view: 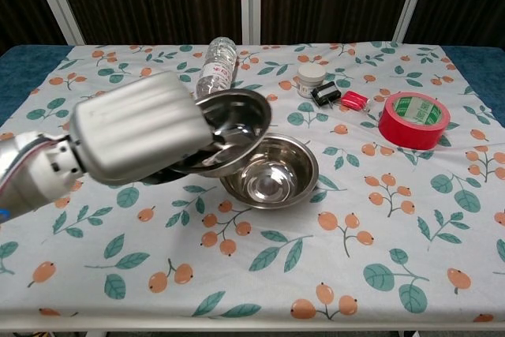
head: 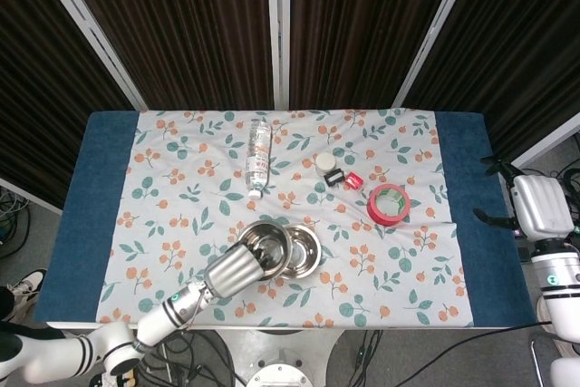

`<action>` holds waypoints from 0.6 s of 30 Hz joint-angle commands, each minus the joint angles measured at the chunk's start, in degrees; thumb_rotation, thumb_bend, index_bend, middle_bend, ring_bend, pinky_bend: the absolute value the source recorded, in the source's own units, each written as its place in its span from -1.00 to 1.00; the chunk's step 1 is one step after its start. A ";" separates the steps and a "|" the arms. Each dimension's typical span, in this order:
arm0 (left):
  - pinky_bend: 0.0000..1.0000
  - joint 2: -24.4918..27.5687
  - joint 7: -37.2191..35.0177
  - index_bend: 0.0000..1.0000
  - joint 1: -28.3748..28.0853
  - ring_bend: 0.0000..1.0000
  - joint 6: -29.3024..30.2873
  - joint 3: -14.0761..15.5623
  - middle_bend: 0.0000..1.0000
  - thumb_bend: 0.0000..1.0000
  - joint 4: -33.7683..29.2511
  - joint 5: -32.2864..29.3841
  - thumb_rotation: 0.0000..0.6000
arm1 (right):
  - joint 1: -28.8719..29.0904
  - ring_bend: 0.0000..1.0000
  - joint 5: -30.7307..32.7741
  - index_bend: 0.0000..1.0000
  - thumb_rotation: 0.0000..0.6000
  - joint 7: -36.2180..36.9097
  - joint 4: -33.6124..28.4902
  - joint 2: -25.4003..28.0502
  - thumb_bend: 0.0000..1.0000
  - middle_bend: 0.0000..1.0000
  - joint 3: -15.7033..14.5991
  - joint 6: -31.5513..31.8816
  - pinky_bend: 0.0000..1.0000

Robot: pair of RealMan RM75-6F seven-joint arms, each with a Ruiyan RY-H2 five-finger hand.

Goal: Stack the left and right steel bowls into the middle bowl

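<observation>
My left hand [view: 138, 133] [head: 235, 270] grips a steel bowl [view: 229, 128] [head: 267, 247] by its near rim and holds it lifted and tilted, overlapping the left edge of the middle steel bowl [view: 272, 175] [head: 304, 250]. The middle bowl sits upright on the floral cloth with nothing inside it. My right hand [head: 536, 205] hovers with its fingers apart off the right end of the table, past the blue edge, holding nothing. It shows only in the head view. No other steel bowl shows in either view.
A plastic water bottle [view: 215, 74] lies at the back centre. A white jar [view: 311, 80], a black clip [view: 325, 94] and a small red object [view: 354, 100] sit behind the bowls, and a red tape roll [view: 413, 120] lies to the right. The cloth [view: 355, 258] covers the table.
</observation>
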 commanded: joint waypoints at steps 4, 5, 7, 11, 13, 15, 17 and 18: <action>0.68 -5.79 1.71 0.43 -5.01 0.61 -5.75 -2.53 0.50 -0.38 1.09 -1.86 1.00 | -1.17 0.61 -0.04 -0.50 1.00 2.55 1.42 0.68 -0.85 -0.27 0.03 0.34 0.60; 0.67 -6.51 1.61 0.43 -5.44 0.61 -6.19 -2.53 0.50 -0.38 1.78 -2.01 1.00 | -1.29 0.61 -0.08 -0.50 1.00 2.92 1.68 0.73 -0.85 -0.28 0.02 0.33 0.60; 0.68 -8.02 1.15 0.43 -6.33 0.61 -6.81 -2.52 0.50 -0.38 3.51 -2.23 1.00 | -1.54 0.61 -0.09 -0.50 1.00 3.77 2.33 0.78 -0.85 -0.28 0.02 0.24 0.60; 0.68 -10.30 0.20 0.43 -8.12 0.61 -6.87 -2.97 0.50 -0.38 7.60 -2.01 1.00 | -1.74 0.61 0.06 -0.50 1.00 5.21 3.55 0.80 -0.85 -0.28 0.13 -0.22 0.60; 0.68 -11.23 -0.33 0.43 -8.88 0.61 -6.80 -3.45 0.50 -0.38 9.71 -2.34 1.00 | -1.79 0.61 0.10 -0.50 1.00 5.84 4.17 0.73 -0.85 -0.28 0.18 -0.51 0.60; 0.68 -11.94 -0.34 0.43 -9.24 0.61 -5.95 -3.72 0.49 -0.38 11.63 -2.37 1.00 | -1.80 0.61 0.08 -0.50 1.00 6.36 4.73 0.61 -0.85 -0.28 0.16 -0.85 0.60; 0.67 -11.89 -0.22 0.37 -9.36 0.58 -5.75 -3.37 0.45 -0.41 12.54 -2.40 1.00 | -1.82 0.61 0.03 -0.50 1.00 6.68 5.16 0.46 -0.85 -0.28 0.11 -1.10 0.60; 0.66 -11.25 -0.14 0.26 -9.52 0.55 -6.11 -2.79 0.40 -0.45 12.56 -2.30 1.00 | -1.81 0.61 0.01 -0.50 1.00 6.86 5.38 0.37 -0.85 -0.28 0.12 -1.22 0.60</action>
